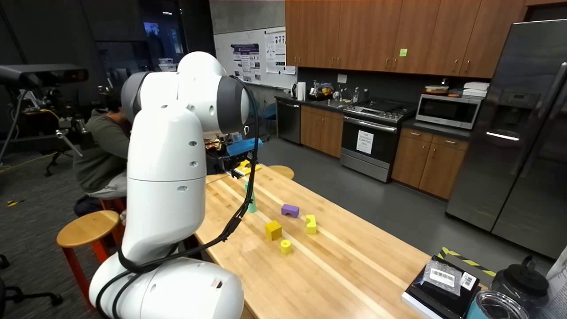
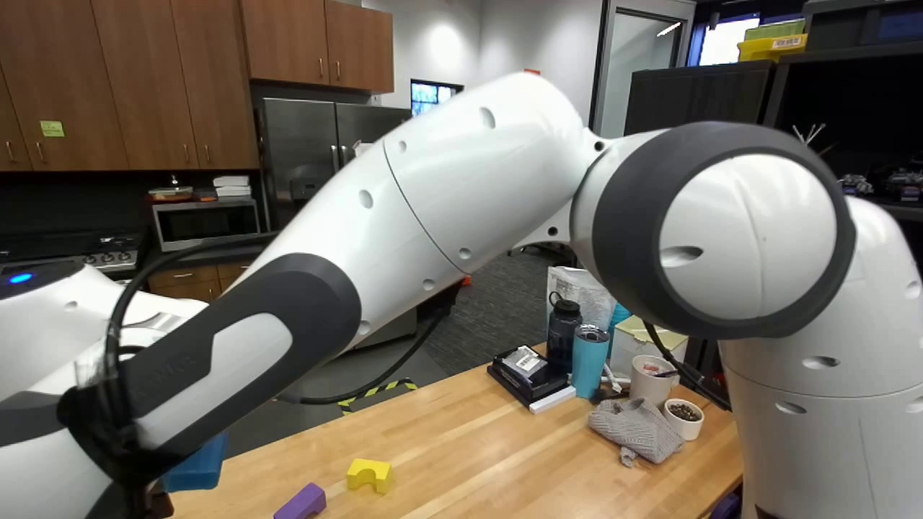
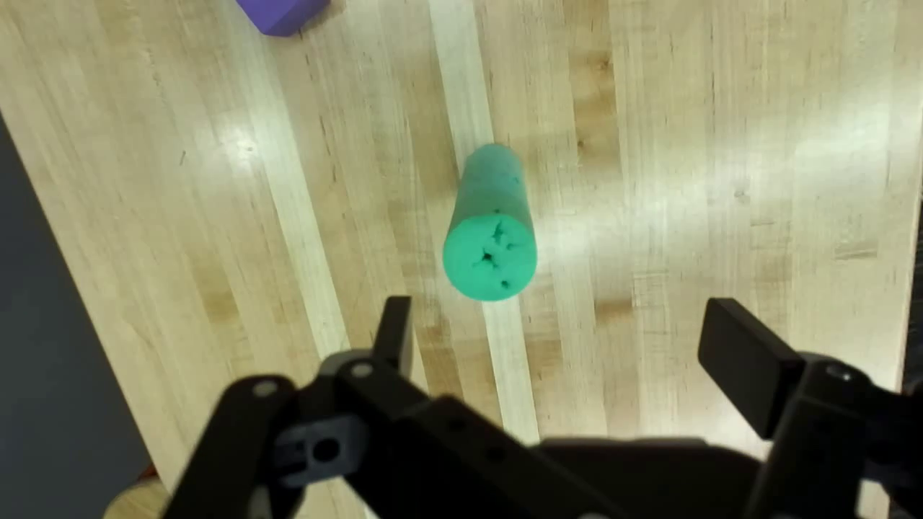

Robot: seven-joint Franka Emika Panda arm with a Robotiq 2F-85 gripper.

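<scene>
Ahead of the gripper [image 3: 560, 340] and off to its left, by the wrist view, a purple block [image 3: 283, 13] showed at the frame's top edge. Next came the left finger [image 3: 393, 331], well apart from its mate: the jaws stood wide, with nothing in their hold. Between the two from left to right, yet nearer the left one and slightly ahead of the fingertips, a green cylinder [image 3: 490, 245] stood upright on the wooden table [image 3: 685, 180], its pitted top facing up. Last came the right finger [image 3: 746, 367], with more room on its side of the cylinder.

For a clean grasp, a sideways shift toward the left finger seemed best, so that both fingers would have met the cylinder evenly; fore-and-aft alignment was hard to judge and deserved a check before lowering. A straight, slow descent looked wise, since so tall and narrow a piece could have tipped if a fingertip had clipped its rim.

Below and right of the gripper in an exterior view, the cylinder showed partly behind a black cable [image 1: 230, 228]; farther right lay a yellow cube [image 1: 273, 230], a small yellow ring [image 1: 285, 246], the purple block and a yellow arch [image 1: 311, 224], all well apart from the fingers.
</scene>
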